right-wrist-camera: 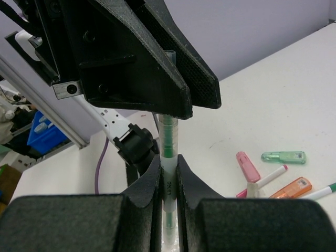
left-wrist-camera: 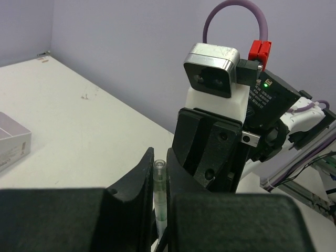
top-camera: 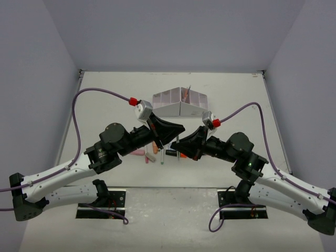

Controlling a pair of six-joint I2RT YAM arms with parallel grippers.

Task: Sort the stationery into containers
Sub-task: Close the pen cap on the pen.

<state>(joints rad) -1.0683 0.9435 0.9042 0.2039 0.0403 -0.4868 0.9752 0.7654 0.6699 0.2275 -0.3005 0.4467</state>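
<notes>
A thin green-and-white pen (right-wrist-camera: pixel 168 137) is held between both grippers above the table. My right gripper (right-wrist-camera: pixel 168 164) is shut on its white middle. My left gripper (left-wrist-camera: pixel 160 158) is shut on its clear green end (left-wrist-camera: pixel 160 181), and its black fingers (right-wrist-camera: pixel 157 68) sit just above the right jaws. In the top view the two grippers, left (top-camera: pixel 177 131) and right (top-camera: pixel 176 143), meet nose to nose at the table's centre, with part of the pen showing between them. The white organiser box (top-camera: pixel 173 109) stands just behind them with a thin pen (top-camera: pixel 187 93) standing in it.
Loose stationery lies under and beside the grippers: a pink piece (right-wrist-camera: pixel 248 167), a green piece (right-wrist-camera: pixel 283 156), an orange piece (right-wrist-camera: pixel 291 188), a pink-tipped pen (right-wrist-camera: pixel 269 177) and a green-tipped pen (right-wrist-camera: pixel 323 191). In the top view, pink pieces (top-camera: pixel 138 152) lie on the left.
</notes>
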